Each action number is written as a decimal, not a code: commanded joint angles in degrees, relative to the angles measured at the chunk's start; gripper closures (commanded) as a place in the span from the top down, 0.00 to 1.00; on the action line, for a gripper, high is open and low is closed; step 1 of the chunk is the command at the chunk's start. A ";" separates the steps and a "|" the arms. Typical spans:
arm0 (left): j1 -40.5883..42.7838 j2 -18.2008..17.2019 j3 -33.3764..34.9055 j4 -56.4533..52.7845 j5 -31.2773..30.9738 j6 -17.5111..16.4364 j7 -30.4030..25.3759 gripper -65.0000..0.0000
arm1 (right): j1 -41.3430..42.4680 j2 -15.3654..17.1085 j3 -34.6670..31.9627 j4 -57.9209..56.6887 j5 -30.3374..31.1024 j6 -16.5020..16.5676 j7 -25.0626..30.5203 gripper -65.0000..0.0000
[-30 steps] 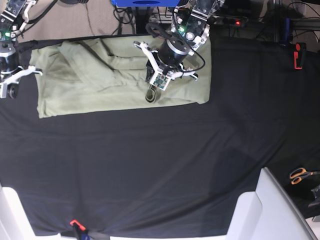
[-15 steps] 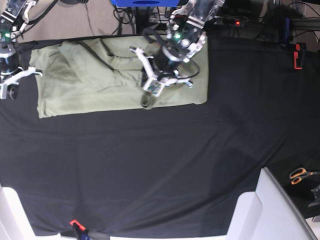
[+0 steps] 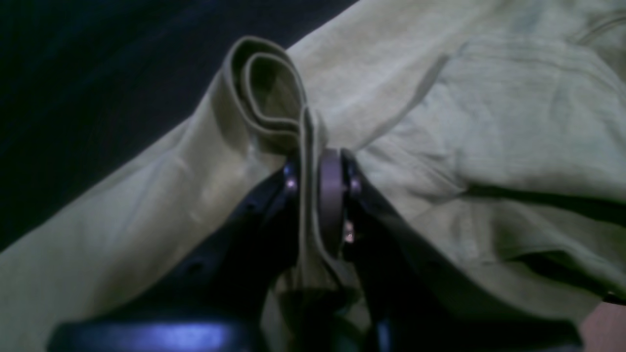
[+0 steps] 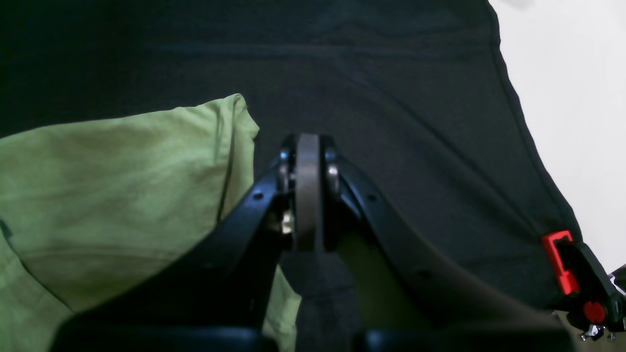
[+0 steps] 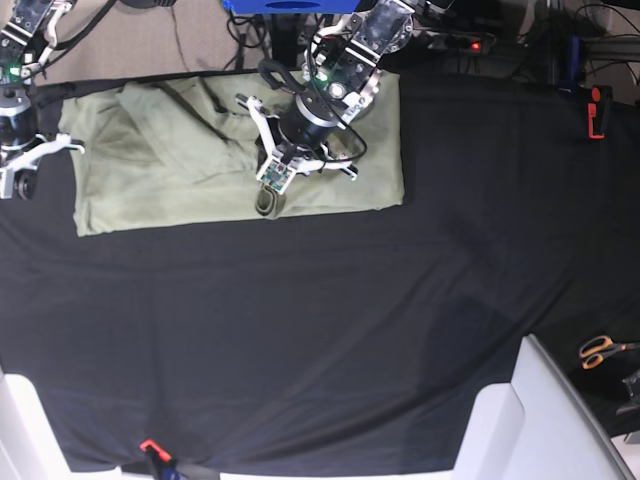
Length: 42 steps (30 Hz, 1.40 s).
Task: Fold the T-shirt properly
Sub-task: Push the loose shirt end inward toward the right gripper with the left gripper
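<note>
Jaws of the left gripper (image 3: 313, 181), left wrist view: clenched on a doubled fold of the T-shirt (image 3: 489, 122), the cloth pinched upright between the two pads at frame centre. A loop of the pinched fabric stands above the pads, curling toward the upper left. Sage-green cloth fills the right and lower left of the frame, creased, with a seam line at upper right. Black counter cloth (image 3: 98, 73) occupies the upper left corner.

Right wrist view: right gripper (image 4: 308, 190) at frame centre, jaws pressed together, pads meeting with nothing between them. T-shirt (image 4: 107, 186) lies at left and lower left, its edge just beside the gripper's left finger; whether they touch cannot be told. Black counter cloth (image 4: 391, 88) covers the upper and central frame, its edge running down the right side. Red clamp (image 4: 560, 259) at lower right on that edge.

Base view: T-shirt (image 5: 150, 170) spread flat at upper left of the black counter cloth (image 5: 330, 330), roughly rectangular, reaching to upper centre. Left gripper (image 5: 268, 200) over the shirt's lower edge near frame centre-top, a small loop of cloth at its tip. Right gripper (image 5: 20, 170) at the far left edge, beside the shirt's left side. Orange-handled scissors (image 5: 603, 350) at far right. Red clamp (image 5: 596, 110) at upper right; another red clamp (image 5: 150, 447) at bottom left.
</note>
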 commanded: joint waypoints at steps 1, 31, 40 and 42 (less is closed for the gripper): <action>-0.36 0.68 1.02 0.81 0.25 -0.39 -1.49 0.00 | 0.21 0.60 0.06 1.18 0.37 -0.26 1.45 0.02; -3.09 -1.17 10.17 0.64 -0.10 -0.56 -1.49 0.52 | 0.30 0.60 -0.03 1.18 0.37 -0.26 1.45 0.02; -6.78 -1.61 20.37 0.37 -0.19 -0.56 -1.49 0.64 | 0.30 0.60 -0.03 1.18 0.37 -0.26 1.45 0.02; -6.69 -1.78 18.34 2.39 -0.28 -0.39 -1.49 0.62 | 0.30 0.60 -0.03 1.26 0.37 -0.26 1.45 0.02</action>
